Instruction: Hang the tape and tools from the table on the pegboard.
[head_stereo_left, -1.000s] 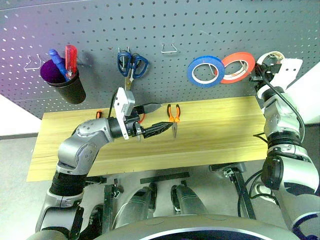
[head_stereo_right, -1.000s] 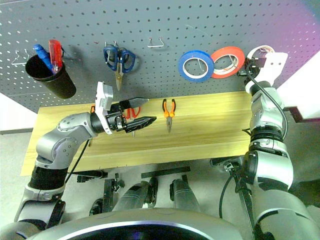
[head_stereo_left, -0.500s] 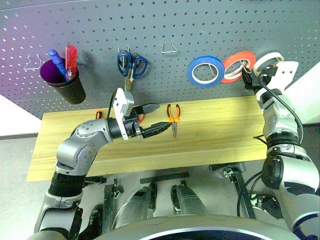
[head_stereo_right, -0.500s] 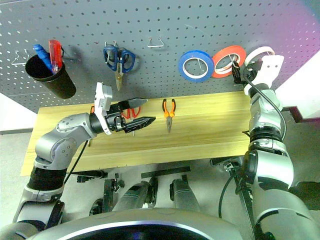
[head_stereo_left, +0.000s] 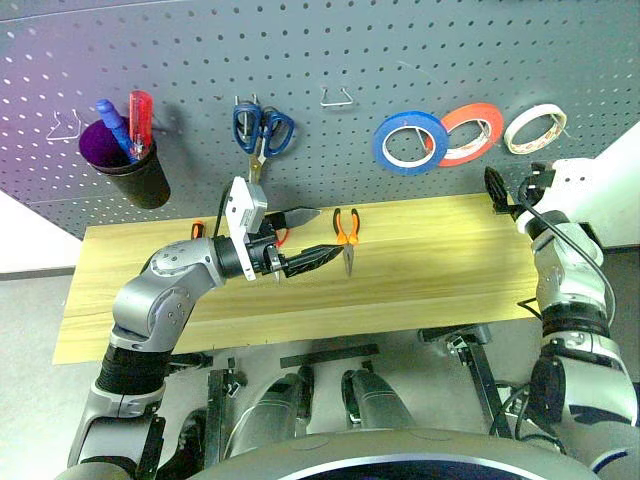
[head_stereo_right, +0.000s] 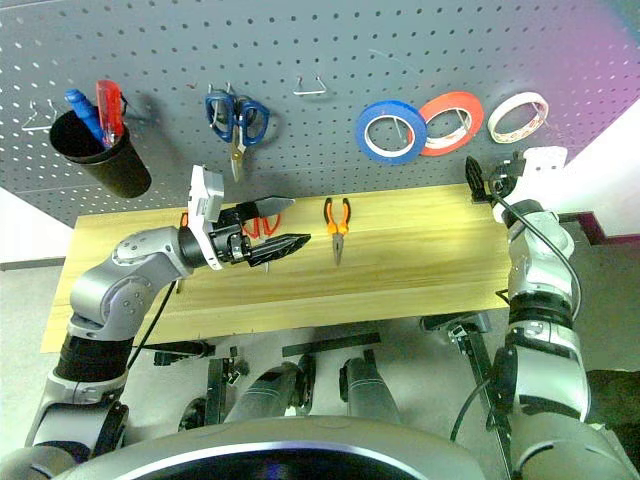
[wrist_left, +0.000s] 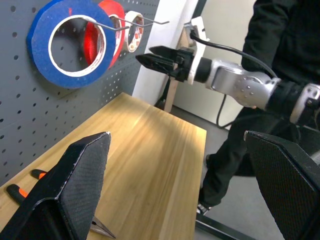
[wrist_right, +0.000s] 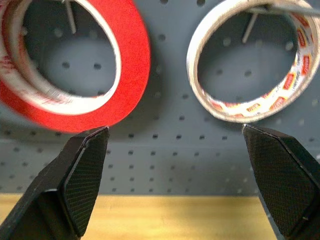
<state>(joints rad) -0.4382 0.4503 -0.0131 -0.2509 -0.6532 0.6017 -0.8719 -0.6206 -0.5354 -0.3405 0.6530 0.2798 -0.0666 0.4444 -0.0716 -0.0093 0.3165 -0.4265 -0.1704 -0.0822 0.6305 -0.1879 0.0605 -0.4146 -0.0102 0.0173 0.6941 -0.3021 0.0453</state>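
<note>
Dark grey pegboard (head_stereo_left: 330, 50) backs the light wooden counter (head_stereo_left: 440, 260), and the cream-white tape (head_stereo_left: 534, 128) hangs on a hook at the board's right end, beside the red-orange roll (head_stereo_left: 474, 134) and the blue roll (head_stereo_left: 411, 142). Small red lettering runs round the inside of the cream ring in the right wrist view; it is too small to read. Orange-and-black pliers (head_stereo_left: 347, 232) lie on the counter near its back edge. Red-handled scissors (head_stereo_right: 263, 226) lie behind the left hand (head_stereo_left: 318, 236) and are largely hidden by it; an orange-and-black handle end (head_stereo_left: 198, 229) shows behind the left forearm, the rest concealed. Blue-handled scissors (head_stereo_left: 262, 130) hang on the board, and a black cup (head_stereo_left: 135, 172) holds a blue and a red screwdriver. Left hand hovers level over the counter, fingers spread wide, holding nothing. Right hand (head_stereo_left: 512, 192) stands below the cream ring, fingers fully apart and empty; a second ago it was up at the board with the ring in its grip, and it has since let go and dropped clear. A person in dark clothing (wrist_left: 280, 45) stands past the counter's end, cut off by the frame
</note>
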